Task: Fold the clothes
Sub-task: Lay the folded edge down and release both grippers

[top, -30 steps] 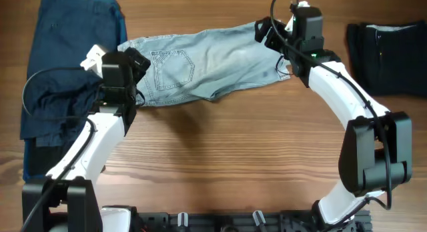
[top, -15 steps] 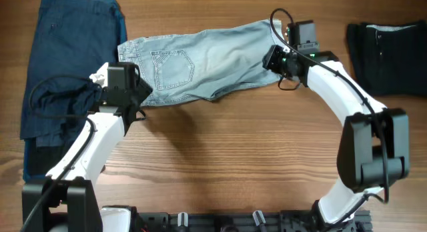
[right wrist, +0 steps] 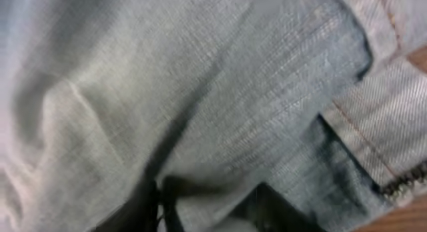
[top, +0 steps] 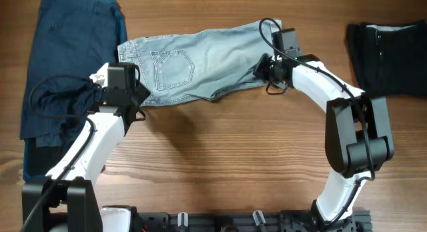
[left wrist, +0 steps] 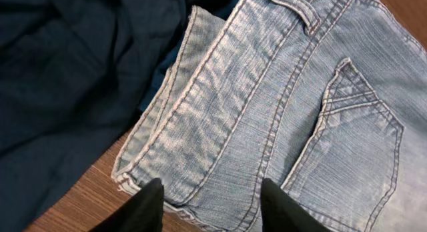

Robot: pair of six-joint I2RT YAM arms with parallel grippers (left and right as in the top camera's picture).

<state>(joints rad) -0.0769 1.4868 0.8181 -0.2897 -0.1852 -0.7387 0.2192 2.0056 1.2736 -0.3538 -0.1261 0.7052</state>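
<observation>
The fingers (left wrist: 148, 207) of the left gripper (left wrist: 213, 209) stand partway open and hold nothing. They hang over the corner of the waistband (left wrist: 200, 105) of the denim shorts (top: 200, 65), with the stitched back pocket (left wrist: 353, 145) just beyond. The right gripper (right wrist: 203, 209) is at the opposite, leg end of the shorts, near the cuffed hem (right wrist: 380, 139). Its fingers are also parted, with pale denim filling the gap. That view is blurred, so I cannot tell whether they touch the cloth, but they are not closed on it.

The shorts lie spread flat across the far half of the table (top: 233, 159), already folded in half lengthwise. A navy garment (top: 67, 65) lies against their waistband end, touching that edge. Another dark garment (top: 387, 55) lies well off past their hem end.

The left side looks the riskier. If the left gripper closes where it hangs, it could pinch the navy cloth along with the waistband and drag both. It could also catch only the top denim layer, leaving the one underneath behind. The right gripper sits in from the hem, over rumpled cloth. A pinch there may gather a loose ridge instead of the leg's edge, and the fold would come out skewed.
</observation>
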